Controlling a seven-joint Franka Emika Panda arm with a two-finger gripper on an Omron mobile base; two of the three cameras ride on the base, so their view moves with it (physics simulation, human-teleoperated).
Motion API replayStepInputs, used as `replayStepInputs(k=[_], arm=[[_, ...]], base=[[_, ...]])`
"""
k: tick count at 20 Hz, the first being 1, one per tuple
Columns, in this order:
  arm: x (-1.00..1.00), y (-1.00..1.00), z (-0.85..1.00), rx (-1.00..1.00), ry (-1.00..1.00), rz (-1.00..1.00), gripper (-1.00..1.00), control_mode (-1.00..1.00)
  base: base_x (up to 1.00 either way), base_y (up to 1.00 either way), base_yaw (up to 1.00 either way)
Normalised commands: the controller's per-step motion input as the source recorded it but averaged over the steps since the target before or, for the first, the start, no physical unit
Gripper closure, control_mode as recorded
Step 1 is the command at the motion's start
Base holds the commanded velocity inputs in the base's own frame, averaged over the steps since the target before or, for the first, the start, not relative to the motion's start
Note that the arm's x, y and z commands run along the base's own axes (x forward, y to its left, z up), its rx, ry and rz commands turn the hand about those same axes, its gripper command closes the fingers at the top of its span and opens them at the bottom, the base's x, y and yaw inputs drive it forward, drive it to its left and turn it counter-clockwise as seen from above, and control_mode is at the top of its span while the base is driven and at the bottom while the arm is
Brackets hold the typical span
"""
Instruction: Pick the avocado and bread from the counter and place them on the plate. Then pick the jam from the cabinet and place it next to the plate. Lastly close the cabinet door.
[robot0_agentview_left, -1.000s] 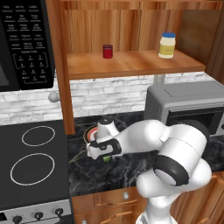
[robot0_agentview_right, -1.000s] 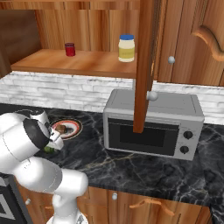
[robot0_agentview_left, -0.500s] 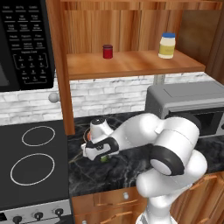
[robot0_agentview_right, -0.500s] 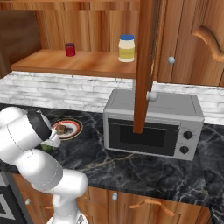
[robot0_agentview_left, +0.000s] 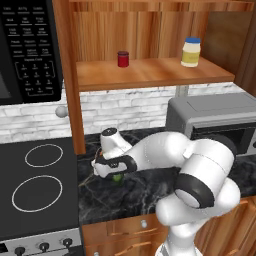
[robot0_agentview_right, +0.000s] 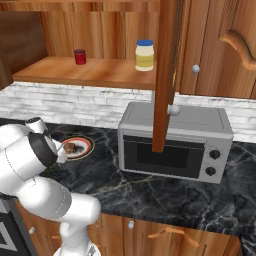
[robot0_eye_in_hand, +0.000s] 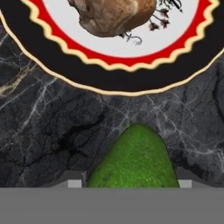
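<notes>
While the arm reaches low over the counter, the gripper hangs just above the black slab, right beside the stove edge. In the hand view the avocado sits square between the two finger tips, at six o'clock in that picture, one tip on either flank. The tips look close against its skin and hold it. In the left base view a spot of green peeks out under the hand.

Up at twelve o'clock in the hand view lies the plate, its scalloped red band and dark outer rim curving across. The bread is on it, a brown lump over the white centre. The avocado is off the plate, held just above bare marble, near the rim but apart from it. The right base view shows the plate with the bread on it, at nine o'clock from the toaster oven.

Up in the cabinet, the jam stands on the shelf. The yellow jar stands well apart at its three o'clock. The cabinet door stands open, edge-on.
</notes>
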Motion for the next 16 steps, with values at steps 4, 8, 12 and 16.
replayStepInputs(k=[4, 8, 12, 16], arm=[[-0.19, -0.3, 0.34, 0.04, -0.03, 0.0, 1.0, -1.0], [-0.02, -0.31, 0.27, 0.03, -0.06, -0.01, 1.0, -1.0], [0.0, -0.28, 0.26, 0.02, -0.16, -0.02, 1.0, -1.0], [0.0, -0.24, 0.29, 0.03, -0.18, 0.0, 1.0, -1.0]], base=[[0.0, 0.0, 0.0], [0.0, 0.0, 0.0], [0.0, 0.0, 0.0], [0.0, 0.0, 0.0]])
